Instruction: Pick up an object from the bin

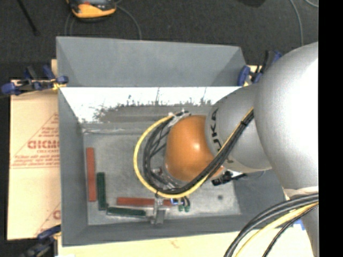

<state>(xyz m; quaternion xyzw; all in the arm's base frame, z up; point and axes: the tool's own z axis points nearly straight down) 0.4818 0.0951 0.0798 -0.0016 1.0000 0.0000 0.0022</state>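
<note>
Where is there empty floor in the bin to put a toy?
Bare floor lies between the upright red stick at left and the arm's cables, and in the front right corner. The front left is crowded: a green stick, a second red stick and the gripper.

Entry: black letters "UKA" read on my silver arm link (236, 116), running up its side beside my orange wrist cover (185, 149).

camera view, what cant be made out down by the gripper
Two-finger gripper: camera view, mostly hidden under the arm's black cables.
Flat red bar along the bin's near wall: right end hidden by the gripper.
Small green thing right of it: too small to identify.
Grey metal bin: middle floor hidden by the orange wrist cover.
</note>
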